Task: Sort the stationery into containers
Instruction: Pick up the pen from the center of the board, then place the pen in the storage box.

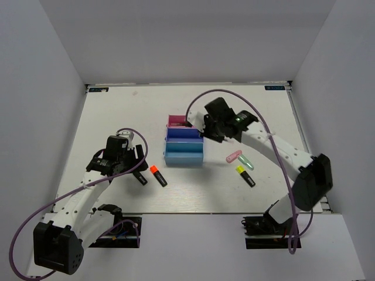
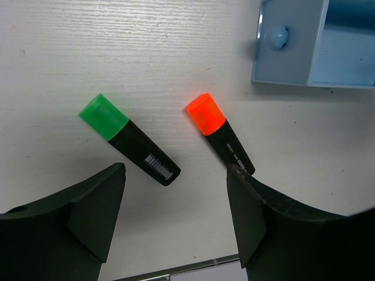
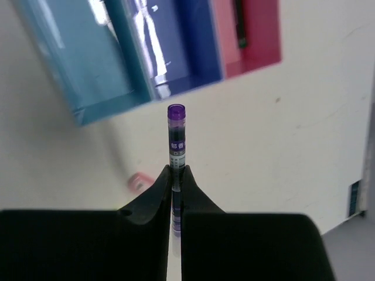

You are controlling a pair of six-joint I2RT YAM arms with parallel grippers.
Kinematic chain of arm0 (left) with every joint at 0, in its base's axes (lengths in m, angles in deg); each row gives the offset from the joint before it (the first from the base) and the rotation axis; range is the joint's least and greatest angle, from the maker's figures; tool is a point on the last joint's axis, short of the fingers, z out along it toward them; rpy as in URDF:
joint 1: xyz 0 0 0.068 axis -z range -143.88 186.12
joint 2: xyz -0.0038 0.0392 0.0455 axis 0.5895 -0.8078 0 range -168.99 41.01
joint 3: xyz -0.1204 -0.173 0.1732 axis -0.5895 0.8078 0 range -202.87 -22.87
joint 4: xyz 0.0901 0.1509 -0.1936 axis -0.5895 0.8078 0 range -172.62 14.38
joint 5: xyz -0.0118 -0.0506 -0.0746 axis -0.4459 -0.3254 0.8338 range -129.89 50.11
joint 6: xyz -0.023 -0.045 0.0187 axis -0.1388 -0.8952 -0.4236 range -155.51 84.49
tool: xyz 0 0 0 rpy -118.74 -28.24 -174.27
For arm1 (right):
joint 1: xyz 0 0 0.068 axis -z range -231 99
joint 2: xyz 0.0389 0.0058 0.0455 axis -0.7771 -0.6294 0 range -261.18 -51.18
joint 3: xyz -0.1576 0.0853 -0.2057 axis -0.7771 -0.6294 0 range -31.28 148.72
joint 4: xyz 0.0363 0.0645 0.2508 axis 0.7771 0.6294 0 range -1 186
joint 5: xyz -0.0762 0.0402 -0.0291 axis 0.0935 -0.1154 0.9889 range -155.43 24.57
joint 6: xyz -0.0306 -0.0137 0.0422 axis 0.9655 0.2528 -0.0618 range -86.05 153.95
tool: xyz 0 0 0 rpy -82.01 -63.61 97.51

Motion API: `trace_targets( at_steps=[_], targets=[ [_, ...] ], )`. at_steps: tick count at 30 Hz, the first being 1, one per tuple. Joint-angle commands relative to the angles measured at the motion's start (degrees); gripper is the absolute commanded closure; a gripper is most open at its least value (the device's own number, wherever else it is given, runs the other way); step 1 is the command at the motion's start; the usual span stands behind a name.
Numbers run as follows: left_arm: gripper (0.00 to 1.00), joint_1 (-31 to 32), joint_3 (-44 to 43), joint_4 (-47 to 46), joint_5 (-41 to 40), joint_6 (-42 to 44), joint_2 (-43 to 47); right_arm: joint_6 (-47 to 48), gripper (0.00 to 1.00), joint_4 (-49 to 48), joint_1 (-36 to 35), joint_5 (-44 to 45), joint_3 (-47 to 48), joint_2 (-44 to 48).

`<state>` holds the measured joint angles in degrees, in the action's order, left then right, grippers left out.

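Top external view, item 1: left pincer (image 1: pixel 136 168). The arm is bent low over the near left of the table (image 1: pixel 111 111) with the wrist pointing down. Jaws are spread wide and hold nothing.
- Green-capped highlighter (image 2: pixel 130 139): flat, just ahead of the left finger, black tail reaching toward the gap.
- Orange-capped highlighter (image 2: pixel 220 133): flat, ahead of the right finger, tail at that fingertip; contact cannot be told.
- Light blue tray (image 2: pixel 287 58): farther ahead and to the right, bare table between.
- Table's near edge: close behind the fingers.

Item 2: right pincer (image 1: pixel 203 133). The arm reaches in from the right, beside the trays. Jaws are pinched onto a slim purple-capped pen (image 3: pixel 176 132), which juts straight past the fingertips.
- Dark blue tray (image 3: pixel 176 41): beyond the pen's cap.
- Pink tray (image 3: pixel 258 41): right of that, a dark pen (image 3: pixel 239 23) inside.
- Pink marker (image 1: pixel 234 156), mint-green marker (image 1: pixel 246 161), yellow-capped highlighter (image 1: pixel 245 175): grouped behind the pincer, beside its forearm.
- Open tabletop: right of the pincer, out to the table's edge.
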<state>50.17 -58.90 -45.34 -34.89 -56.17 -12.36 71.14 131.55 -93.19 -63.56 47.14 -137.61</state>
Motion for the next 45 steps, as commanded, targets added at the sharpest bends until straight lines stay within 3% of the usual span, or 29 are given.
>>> trace_targets(
  at_steps=[1,8,14,28,40,41,42,45],
  targets=[
    [0.20,-0.16,0.00,-0.63,-0.25,0.54,0.37,10.68,1.00,-5.44,-0.70,4.37,6.13,-10.29],
    [0.21,-0.07,-0.27,-0.10,-1.83,0.80,0.10,25.37,1.00,-20.64,-0.78,4.46,13.69,-22.63],
    [0.21,-0.16,-0.44,0.25,-1.74,1.07,-0.07,27.58,1.00,-20.92,-1.31,1.03,18.79,-27.46],
    [0.21,-0.07,-0.62,0.87,-4.03,1.07,0.89,20.21,1.00,-16.44,-3.95,2.26,36.01,-39.33],
    [0.21,-0.07,-0.45,0.78,-2.71,0.71,-0.34,14.84,1.00,-13.63,-3.77,3.84,35.76,-41.10],
    [0.21,-0.16,-0.36,0.78,-2.62,0.71,-0.34,14.75,0.94,-13.45,-3.86,3.93,35.67,-41.10],
    [0.21,-0.16,-0.44,0.61,-2.36,0.71,-0.42,14.23,0.64,-12.67,-3.95,4.28,35.50,-41.01],
    [0.21,-0.16,-0.27,0.60,-1.57,0.10,-1.65,13.62,0.37,-11.96,-3.77,5.59,35.15,-40.83]
  ],
)
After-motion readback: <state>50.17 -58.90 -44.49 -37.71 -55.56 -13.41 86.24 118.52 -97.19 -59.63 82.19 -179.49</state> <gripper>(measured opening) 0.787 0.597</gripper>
